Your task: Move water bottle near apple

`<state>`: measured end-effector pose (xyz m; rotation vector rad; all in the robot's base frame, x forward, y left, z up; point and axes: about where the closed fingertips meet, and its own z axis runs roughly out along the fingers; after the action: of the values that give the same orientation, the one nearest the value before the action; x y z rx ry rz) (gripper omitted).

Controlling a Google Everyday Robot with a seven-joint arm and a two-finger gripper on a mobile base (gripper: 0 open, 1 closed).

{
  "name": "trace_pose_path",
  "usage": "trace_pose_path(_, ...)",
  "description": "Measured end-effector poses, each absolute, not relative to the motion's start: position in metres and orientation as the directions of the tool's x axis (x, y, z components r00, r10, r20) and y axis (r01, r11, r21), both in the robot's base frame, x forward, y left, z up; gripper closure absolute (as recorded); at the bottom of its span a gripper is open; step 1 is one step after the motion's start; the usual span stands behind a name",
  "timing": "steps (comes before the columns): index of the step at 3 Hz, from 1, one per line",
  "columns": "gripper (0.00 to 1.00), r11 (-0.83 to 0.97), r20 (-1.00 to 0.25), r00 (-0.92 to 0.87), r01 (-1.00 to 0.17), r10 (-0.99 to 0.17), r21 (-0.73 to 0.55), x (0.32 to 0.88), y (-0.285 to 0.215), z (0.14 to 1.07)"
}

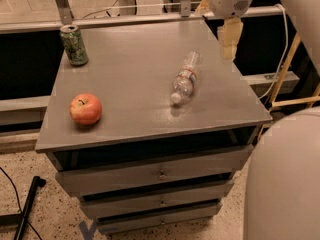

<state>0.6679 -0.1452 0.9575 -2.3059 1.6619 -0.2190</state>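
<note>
The water bottle (184, 78) lies on its side on the grey cabinet top (135, 59), right of centre, with its white cap pointing toward the front. The apple (85, 108) sits near the front left of the top, well apart from the bottle. My gripper (229, 40) hangs from the arm at the upper right, above the right rear part of the top, behind and to the right of the bottle. It holds nothing that I can see.
A green drink can (74, 45) stands upright at the back left corner. The cabinet has drawers (160, 174) below its front edge. A rail and cables run behind it. The robot's pale body (285, 179) fills the lower right. A dark rod (27, 204) lies on the floor at left.
</note>
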Motion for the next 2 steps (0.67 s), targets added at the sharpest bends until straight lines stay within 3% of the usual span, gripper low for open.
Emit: trace_pose_path(2, 0.00, -0.371, -0.004, 0.396, -0.864, -0.918, -0.339, 0.6767, -0.1344, 0.9527)
